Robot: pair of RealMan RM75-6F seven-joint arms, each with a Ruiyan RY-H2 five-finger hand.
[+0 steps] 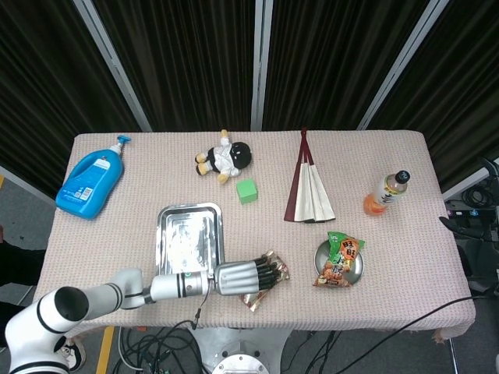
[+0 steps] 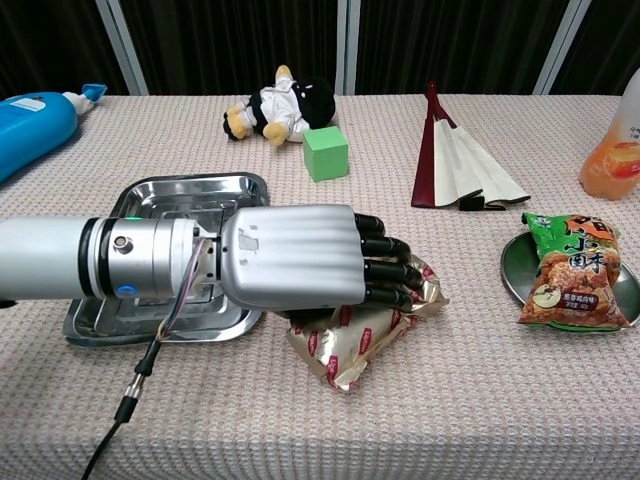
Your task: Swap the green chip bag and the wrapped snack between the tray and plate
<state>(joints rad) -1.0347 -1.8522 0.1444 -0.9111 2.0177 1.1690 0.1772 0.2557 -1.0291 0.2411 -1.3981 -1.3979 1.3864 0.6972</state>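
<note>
The wrapped snack [image 1: 274, 274] [image 2: 350, 345], in shiny gold and red foil, lies on the tablecloth just right of the steel tray [image 1: 191, 212] [image 2: 190, 185], which holds nothing. My left hand [image 1: 242, 276] [image 2: 300, 255] reaches across the tray's near right corner, its fingers laid over the top of the snack. The thumb is hidden, so a grip cannot be made out. The green chip bag [image 1: 341, 261] [image 2: 572, 272] lies on the small round metal plate [image 1: 321, 257] [image 2: 510, 265] to the right. My right hand is open, just off the table's right edge.
Along the far side stand a blue detergent bottle [image 1: 90, 183], a plush toy [image 1: 224, 160], a green cube [image 1: 247, 191], a folded fan [image 1: 310, 195] and an orange drink bottle [image 1: 386, 193]. The table's front edge runs close below the snack.
</note>
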